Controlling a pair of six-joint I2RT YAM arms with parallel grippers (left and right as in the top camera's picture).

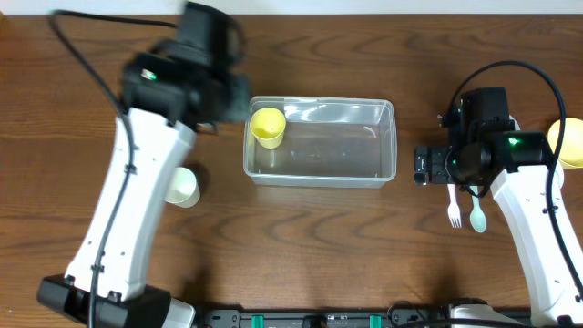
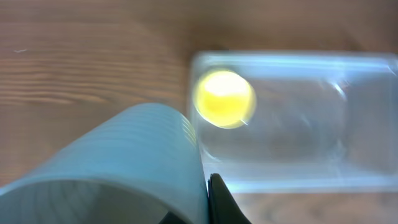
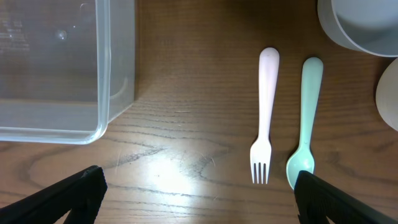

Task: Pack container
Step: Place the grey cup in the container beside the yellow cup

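Right now your left claw is clamped on the wall of a pale blue ribbed cup, hanging just outside the left end of the container. The container sits on the worktop between the two arms. A yellow cup stands upright inside it, in the left corner away from the arm bases. Your right claw is spread wide with nothing in it, over bare wood between the container's right end and a white fork lying beside a mint spoon.

Watch the grip first: it looks like a pinch on one thin wall near the rim, so the cup could twist or slip as you carry it over. The yellow cup fills the corner nearest your load. Come in low and you may clip the container's rim or knock that cup over (a light tub like this may also skid if bumped). Release off-centre and the blue cup will likely topple rather than stand.

Much is hard to read. From overhead, the left arm covers both the held cup and the claw's tips. The left wrist view is blurred and shows only one dark finger, so you cannot judge how deep the pinch is. Another pale cup sits partly under that arm, and a yellow bowl and a grey bowl are cut off at the frame edges.
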